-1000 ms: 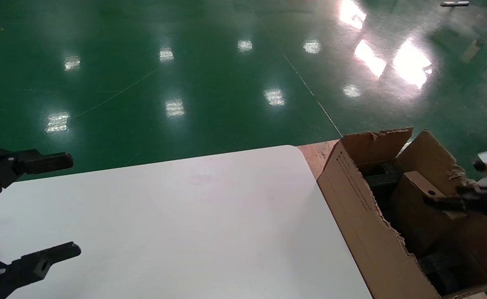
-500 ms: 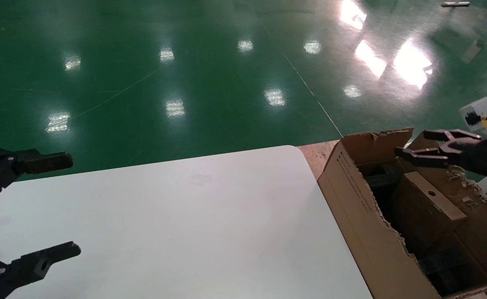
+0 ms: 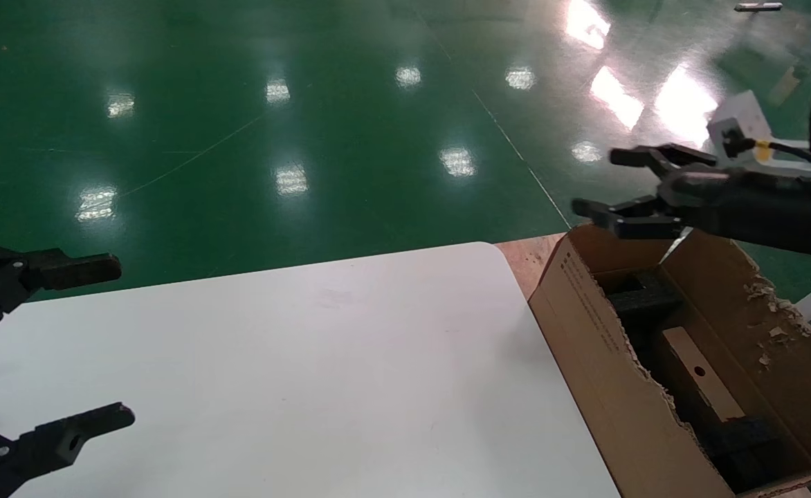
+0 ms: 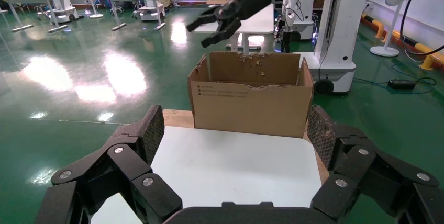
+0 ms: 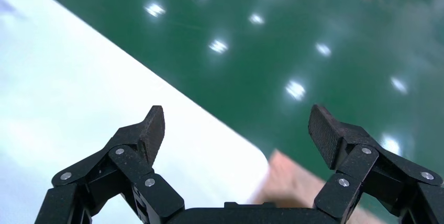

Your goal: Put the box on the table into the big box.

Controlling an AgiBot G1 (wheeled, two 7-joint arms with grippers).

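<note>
The small brown box (image 3: 697, 377) with a round dark hole lies inside the big box (image 3: 603, 346), among black foam pieces (image 3: 644, 301). The big box stands at the right end of the white table (image 3: 295, 373) and also shows in the left wrist view (image 4: 250, 98). My right gripper (image 3: 609, 183) is open and empty, in the air above the big box's far rim; it also shows in the left wrist view (image 4: 212, 22). My left gripper (image 3: 111, 339) is open and empty over the table's left end.
A wooden board (image 3: 526, 256) shows under the big box at the table's far right corner. Shiny green floor (image 3: 308, 124) lies beyond the table. Another robot base (image 4: 335, 35) and tables with people show far off in the left wrist view.
My right gripper has let go of the small box, risen out of the big box and moved up and left. The small box has dropped lower in the big box. The left arm has not moved.
</note>
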